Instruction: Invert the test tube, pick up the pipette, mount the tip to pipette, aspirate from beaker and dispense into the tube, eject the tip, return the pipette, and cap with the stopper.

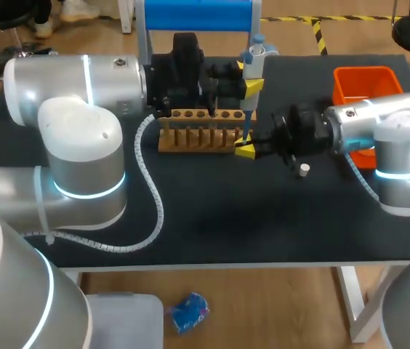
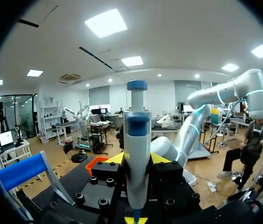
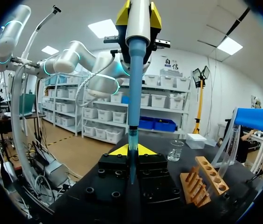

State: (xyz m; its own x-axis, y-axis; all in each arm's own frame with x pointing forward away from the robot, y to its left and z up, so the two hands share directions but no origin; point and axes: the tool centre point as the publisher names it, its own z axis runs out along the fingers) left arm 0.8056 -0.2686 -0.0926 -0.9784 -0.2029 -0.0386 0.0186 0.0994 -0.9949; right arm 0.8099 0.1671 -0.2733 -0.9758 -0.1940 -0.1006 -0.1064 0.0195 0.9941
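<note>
- The left tool [image 1: 251,81] sits behind the right end of the wooden test tube rack [image 1: 198,134]. Its yellow fingers pinch the body of the pipette [image 1: 253,62] from two sides.
- In the left wrist view the pipette [image 2: 137,140] stands upright between the tool's [image 2: 137,161] own fingers, with the blue plunger button at its top.
- The blue pipette tip [image 1: 246,123] is mounted on the pipette. It points straight down, just past the right end of the rack.
- The right tool [image 1: 246,150] sits directly under the pipette, close to the front right corner of the rack.
- In the right wrist view the pipette tip [image 3: 133,84] comes down from the pipette [image 3: 138,18] into the gap between the right tool's [image 3: 131,150] yellow fingertips.
- The right tool's fingertips are pressed close on the pipette tip. The tip stands upright and its lower end is between the fingers.
- The glass beaker [image 3: 175,150] stands on the desk [image 1: 212,218] ahead of the right tool. The rack [image 3: 201,182] lies beside that tool.
- The white stopper [image 1: 304,170] lies on the desk beside the right arm's wrist, apart from both tools.
- An orange bin [image 1: 365,83] stands at the far right of the desk.
</note>
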